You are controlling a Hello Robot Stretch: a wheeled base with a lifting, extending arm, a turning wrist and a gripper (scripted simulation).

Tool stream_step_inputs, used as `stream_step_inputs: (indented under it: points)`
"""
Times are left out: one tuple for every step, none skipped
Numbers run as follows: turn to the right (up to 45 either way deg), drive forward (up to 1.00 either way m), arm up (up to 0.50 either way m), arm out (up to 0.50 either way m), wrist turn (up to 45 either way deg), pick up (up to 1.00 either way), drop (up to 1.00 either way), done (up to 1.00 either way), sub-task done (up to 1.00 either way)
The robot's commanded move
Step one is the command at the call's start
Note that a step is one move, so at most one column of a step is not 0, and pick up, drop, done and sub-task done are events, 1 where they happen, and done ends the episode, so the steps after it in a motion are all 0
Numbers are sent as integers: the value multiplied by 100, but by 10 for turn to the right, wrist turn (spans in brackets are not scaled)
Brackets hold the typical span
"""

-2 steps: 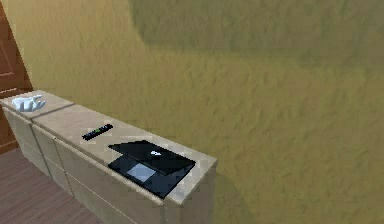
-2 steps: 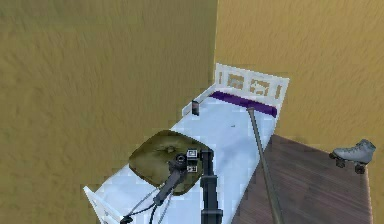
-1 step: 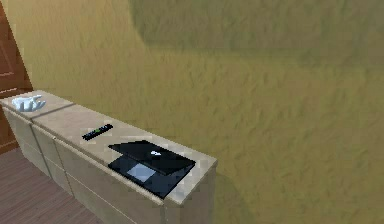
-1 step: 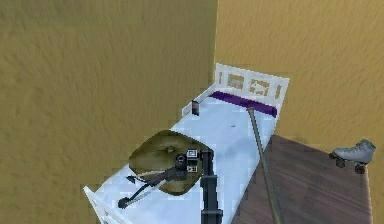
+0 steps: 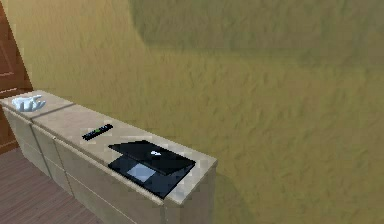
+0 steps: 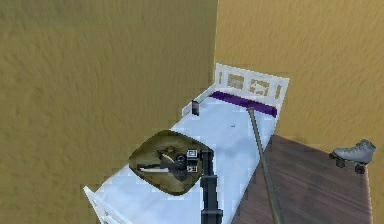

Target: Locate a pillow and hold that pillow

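The gripper [image 6: 168, 166] sits at the far end of the dark arm [image 6: 212, 195] in the arm side view, directly in front of an olive-green pillow [image 6: 147, 147]. Because the pillow rests on a surface behind it, I cannot tell how the fingers are set, whether they touch the pillow, or whether the gripper holds anything.

The pillow is rounded and plump, mottled in lighter and darker green. It lies at the near end of a white bed [image 6: 225, 140] beside the yellow wall. The gripper and arm hide its middle and lower right.

At the bed's far end stands a white headboard [image 6: 250, 82], with a purple strip [image 6: 240, 100] below it that is too small to name. A small dark object [image 6: 195, 106] stands on the cover near the wall. A thin rod [image 6: 262, 160] runs along the bed's right edge, and a pale roller skate [image 6: 355, 153] rests on the wooden floor.

In the forward view, a low tan-topped cabinet [image 5: 70, 125] carries an open laptop [image 5: 150, 162] and a small dark bar [image 5: 97, 131].
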Motion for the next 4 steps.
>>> stream_step_inputs:
  points:
    - [0,0,0,0,360,0,0,0,0]
    - [0,0,-30,0,0,0,0,0,0]
    - [0,0,0,0,0,100,0,0,0]
    - [0,0,10,0,0,0,0,0,0]
